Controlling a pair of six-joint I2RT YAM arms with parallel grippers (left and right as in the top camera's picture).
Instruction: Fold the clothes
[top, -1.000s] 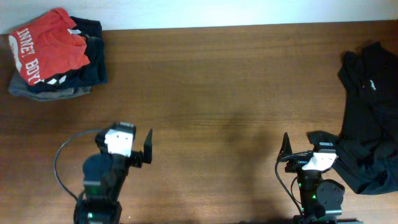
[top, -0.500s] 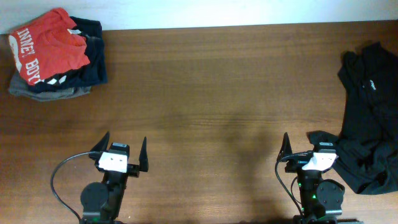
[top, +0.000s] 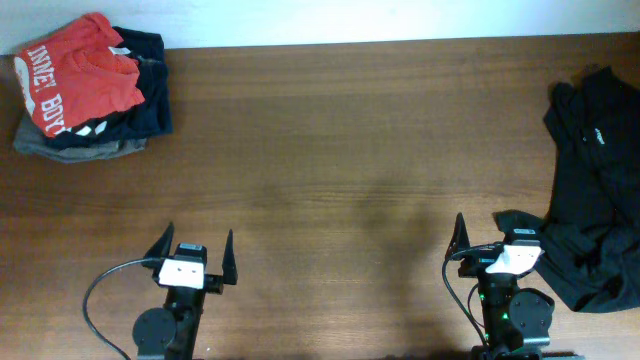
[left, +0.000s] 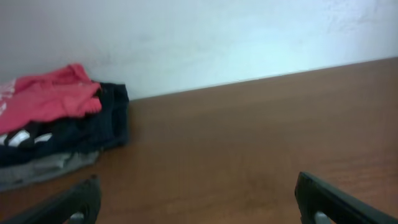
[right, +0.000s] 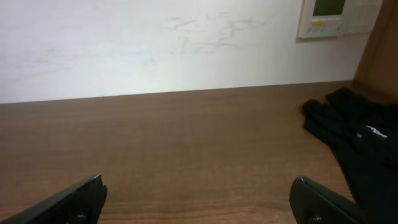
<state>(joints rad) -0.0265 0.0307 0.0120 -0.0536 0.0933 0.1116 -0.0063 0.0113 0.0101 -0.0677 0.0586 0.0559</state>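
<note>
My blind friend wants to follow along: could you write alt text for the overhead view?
An orange-red T-shirt with white lettering lies on a dark folded pile at the far left corner of a wooden table, and a loose black garment sprawls along the right edge. Nearer the camera, the left gripper and right gripper stand open, holding nothing.

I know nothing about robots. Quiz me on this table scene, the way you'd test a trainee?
1. True or false: the red shirt lies on top of the dark pile.
2. The black garment lies nearest to: A) the left gripper; B) the right gripper; C) the red shirt.
3. Fill in: both grippers' jaws stand ___ and hold nothing.
Key: 1 true; 2 B; 3 open.
</note>
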